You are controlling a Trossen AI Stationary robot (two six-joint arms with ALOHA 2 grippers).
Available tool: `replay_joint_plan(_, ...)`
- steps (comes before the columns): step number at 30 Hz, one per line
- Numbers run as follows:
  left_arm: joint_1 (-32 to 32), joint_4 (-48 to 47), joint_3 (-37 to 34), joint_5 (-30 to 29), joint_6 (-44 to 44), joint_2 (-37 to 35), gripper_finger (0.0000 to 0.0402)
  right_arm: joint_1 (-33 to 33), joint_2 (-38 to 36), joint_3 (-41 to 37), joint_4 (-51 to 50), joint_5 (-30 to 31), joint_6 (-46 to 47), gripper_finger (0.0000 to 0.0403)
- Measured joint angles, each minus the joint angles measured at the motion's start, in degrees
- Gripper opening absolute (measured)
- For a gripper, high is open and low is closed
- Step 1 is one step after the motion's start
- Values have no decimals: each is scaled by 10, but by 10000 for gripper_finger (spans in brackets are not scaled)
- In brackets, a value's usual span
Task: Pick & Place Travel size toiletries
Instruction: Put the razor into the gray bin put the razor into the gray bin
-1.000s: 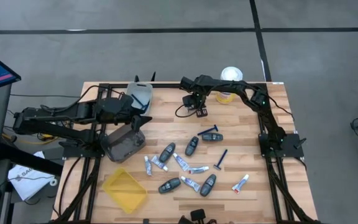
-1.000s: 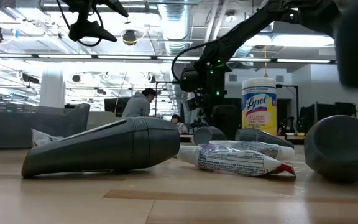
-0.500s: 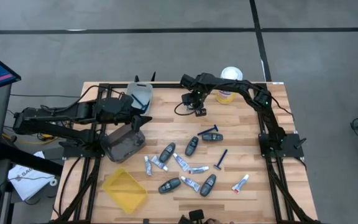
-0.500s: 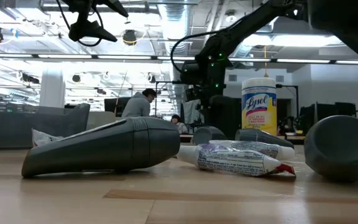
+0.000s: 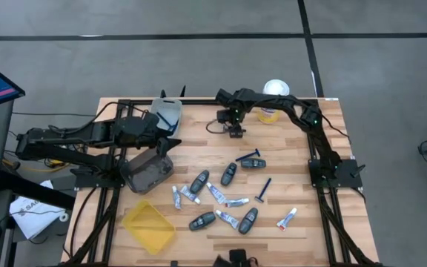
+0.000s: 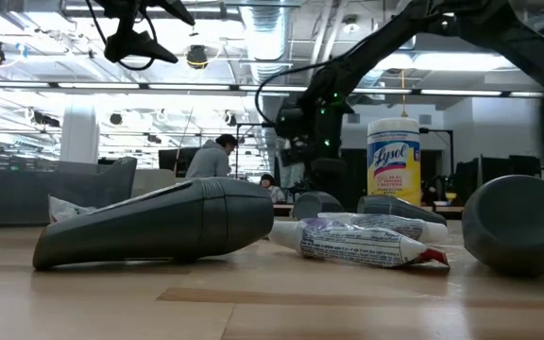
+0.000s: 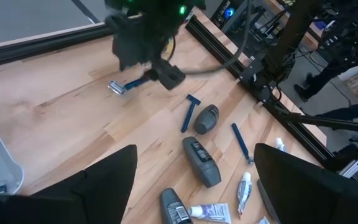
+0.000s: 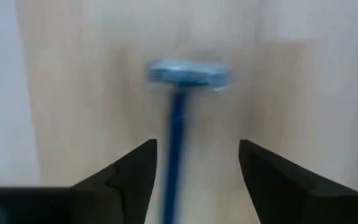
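My right gripper point(image 5: 236, 131) hovers open over the far middle of the table. A blue razor point(image 8: 178, 118) lies below it, its handle running between the fingers and its head point(image 8: 188, 71) ahead of them. The left wrist view shows this razor point(image 7: 127, 84) on the wood beside the right gripper point(image 7: 166, 73). More travel size toiletries lie scattered nearer the front: dark deodorant bottles, white tubes point(image 5: 286, 217) and razors point(image 5: 264, 189). My left gripper point(image 5: 170, 141) is open and empty at the table's left.
A clear bin point(image 5: 167, 113) stands at the far left, a dark grey tray point(image 5: 148, 172) in front of it, and a yellow tray point(image 5: 150, 225) at the near left. A white-lidded yellow canister point(image 5: 273, 100) stands at the far edge, right of my right gripper.
My right gripper has opened and let go of the blue razor, which now lies on the wood under it. The gripper has stayed over the far middle of the table.
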Motion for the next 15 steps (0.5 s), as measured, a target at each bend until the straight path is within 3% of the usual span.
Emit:
replay_joint_plan(8,0,1,0,0,0,0,320,10,-5,-39,32,25,1,157)
replay_joint_plan(15,0,2,0,0,0,0,320,11,-4,-40,16,35,8,23)
